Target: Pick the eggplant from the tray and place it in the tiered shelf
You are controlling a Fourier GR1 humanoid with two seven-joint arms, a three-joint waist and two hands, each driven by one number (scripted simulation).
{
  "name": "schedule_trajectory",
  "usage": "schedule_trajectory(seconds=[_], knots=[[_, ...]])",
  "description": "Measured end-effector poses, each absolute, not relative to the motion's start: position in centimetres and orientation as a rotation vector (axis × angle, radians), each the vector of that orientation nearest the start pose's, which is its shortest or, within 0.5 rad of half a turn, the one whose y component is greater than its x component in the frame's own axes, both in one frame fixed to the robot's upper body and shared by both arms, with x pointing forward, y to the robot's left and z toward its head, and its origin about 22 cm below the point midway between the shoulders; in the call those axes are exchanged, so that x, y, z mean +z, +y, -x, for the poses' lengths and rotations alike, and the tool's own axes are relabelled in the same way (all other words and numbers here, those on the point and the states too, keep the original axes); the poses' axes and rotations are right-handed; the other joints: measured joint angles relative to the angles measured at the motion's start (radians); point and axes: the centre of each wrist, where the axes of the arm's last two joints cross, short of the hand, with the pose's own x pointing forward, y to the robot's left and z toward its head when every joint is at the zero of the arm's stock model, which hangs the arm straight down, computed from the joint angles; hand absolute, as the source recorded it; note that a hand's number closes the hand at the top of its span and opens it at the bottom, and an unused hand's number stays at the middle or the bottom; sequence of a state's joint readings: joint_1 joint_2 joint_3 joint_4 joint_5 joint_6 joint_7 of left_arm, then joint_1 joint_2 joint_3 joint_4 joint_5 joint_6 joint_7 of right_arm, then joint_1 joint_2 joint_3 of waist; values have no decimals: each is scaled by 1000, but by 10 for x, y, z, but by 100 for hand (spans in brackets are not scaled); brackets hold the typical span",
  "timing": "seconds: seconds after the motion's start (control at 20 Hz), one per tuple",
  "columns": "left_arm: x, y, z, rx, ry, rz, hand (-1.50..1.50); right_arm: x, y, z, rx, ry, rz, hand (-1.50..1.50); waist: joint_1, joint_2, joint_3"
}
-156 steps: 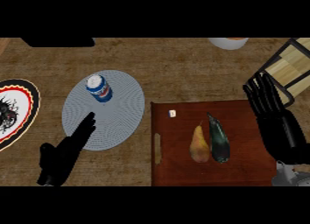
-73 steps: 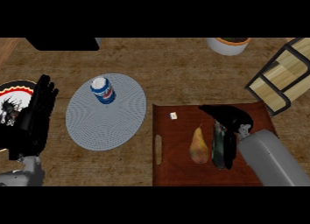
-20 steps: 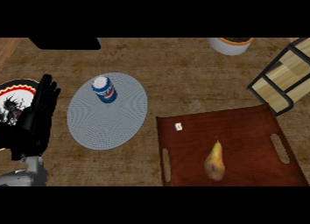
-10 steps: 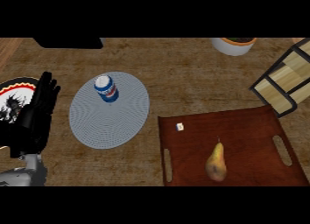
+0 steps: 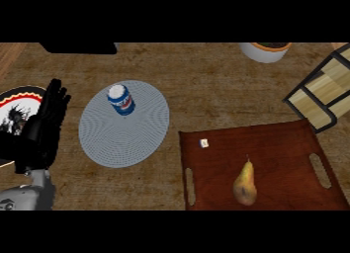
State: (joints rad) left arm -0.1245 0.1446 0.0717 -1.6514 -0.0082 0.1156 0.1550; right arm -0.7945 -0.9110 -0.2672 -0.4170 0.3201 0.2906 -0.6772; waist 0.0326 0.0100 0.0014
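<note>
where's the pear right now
In the head view the pear lies on the brown tray at lower right, near the tray's middle, right of the grey mat.

eggplant: gone from tray (image 5: 280, 143) | right hand: out of view | pear (image 5: 244, 184) remains

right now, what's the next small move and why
Probably check the tiered shelf for the eggplant: the tray holds only a pear and a white scrap, the right hand is out of view, the left hand rests open.
</note>
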Motion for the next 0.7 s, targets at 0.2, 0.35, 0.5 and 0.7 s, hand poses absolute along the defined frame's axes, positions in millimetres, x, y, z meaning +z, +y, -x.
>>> schedule_trajectory(seconds=[0.2, 0.35, 0.5, 0.7], knots=[[55, 263, -268, 16, -1622, -213, 0, 168, -515, -348, 616, -1738, 704, 150, 5, 3, 1], [56, 262, -269, 18, -1623, -206, 0, 162, -511, -353, 543, -1720, 674, -150, 6, 5, 3], [58, 262, -265, 11, -1625, -209, 0, 153, -506, -357, 523, -1689, 623, -150, 9, 6, 4], [61, 258, -269, 9, -1633, -208, 0, 148, -500, -362, 540, -1666, 571, -150, 11, 10, 6]])
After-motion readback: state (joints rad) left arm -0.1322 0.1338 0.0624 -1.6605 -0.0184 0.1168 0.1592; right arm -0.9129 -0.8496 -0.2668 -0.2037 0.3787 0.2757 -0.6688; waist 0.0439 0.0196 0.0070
